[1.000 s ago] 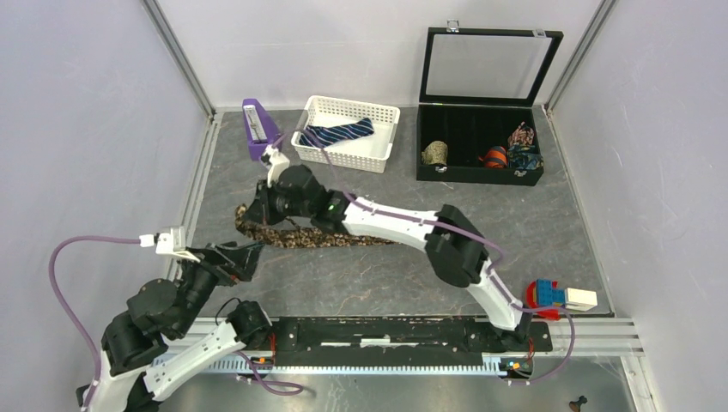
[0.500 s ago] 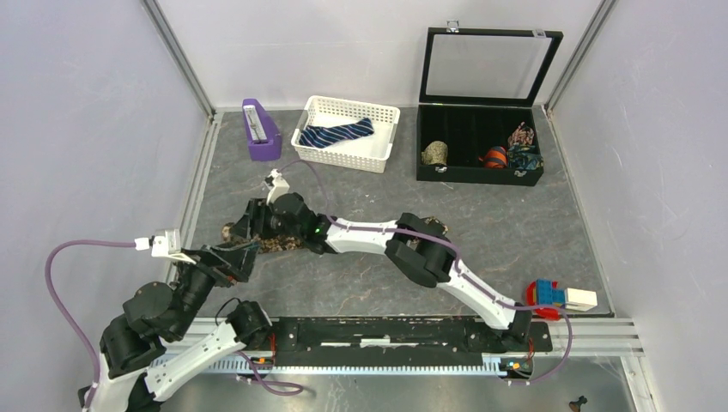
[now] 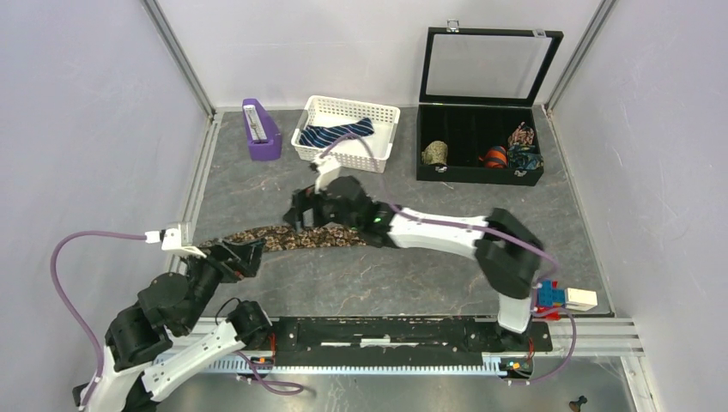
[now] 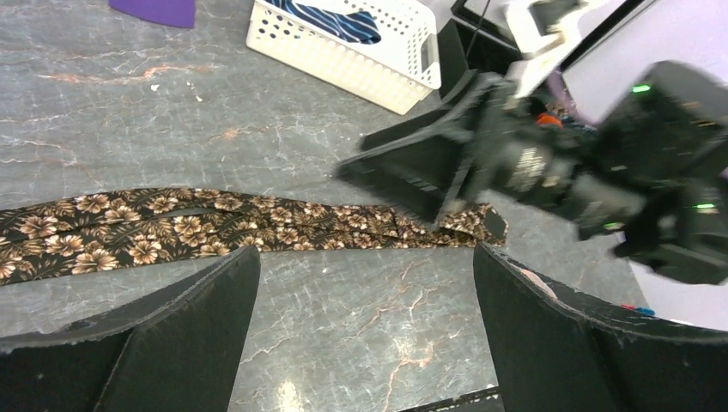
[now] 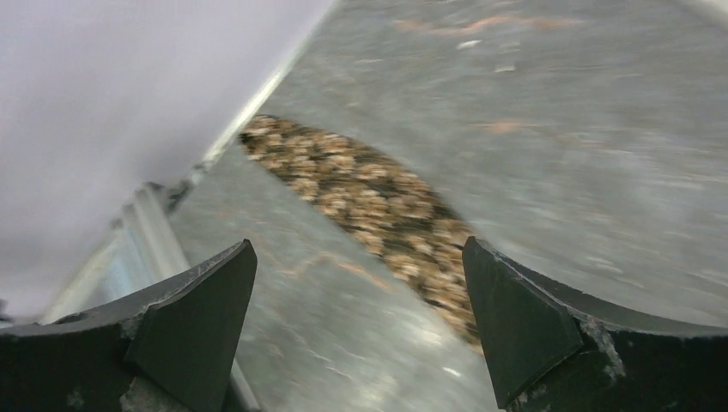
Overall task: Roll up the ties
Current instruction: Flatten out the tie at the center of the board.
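- The brown tie (image 3: 288,238) lies stretched flat on the tabletop (image 3: 412,275), unrolled.
- My right claw (image 3: 300,213) and left claw (image 3: 247,254) both stand apart, empty, well above the table.
- The navy tie (image 3: 336,134) lies in the basket (image 3: 378,156); both rolls remain to do.

No readable text, label, brand, number or sign in any view. Upper left of top view, purple stand (image 3: 260,129): pale face, marks too small to read. Left wrist view, tie (image 4: 215,225): floral print only, no lettering.
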